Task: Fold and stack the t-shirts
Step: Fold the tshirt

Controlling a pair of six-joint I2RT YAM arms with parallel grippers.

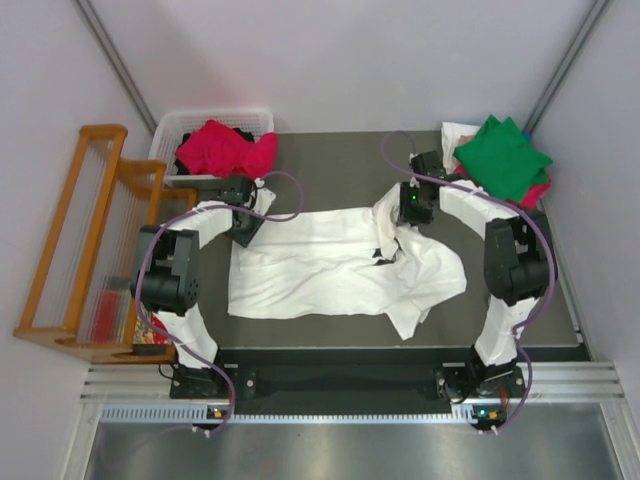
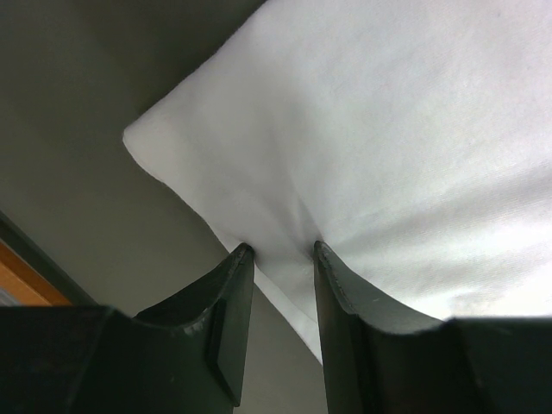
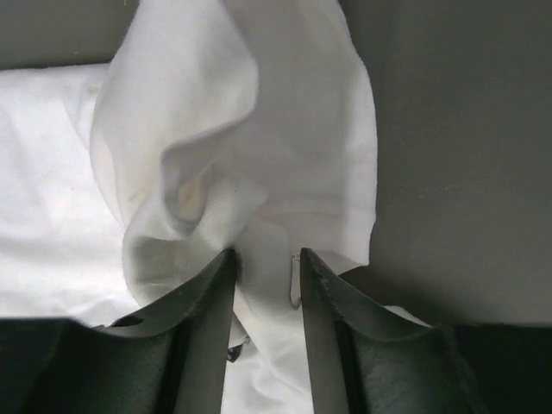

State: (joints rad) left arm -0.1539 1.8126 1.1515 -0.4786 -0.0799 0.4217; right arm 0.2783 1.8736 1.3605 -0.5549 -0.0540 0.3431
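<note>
Over the white t-shirt [image 1: 300, 280] at two points: left gripper [image 2: 280, 250] part open over a far corner at centre-left of the top view, right gripper [image 3: 266, 254] closing on a bunched fold at centre-right. Spread below and between them, long axis running left to right, each arm nearest its own end.
</note>
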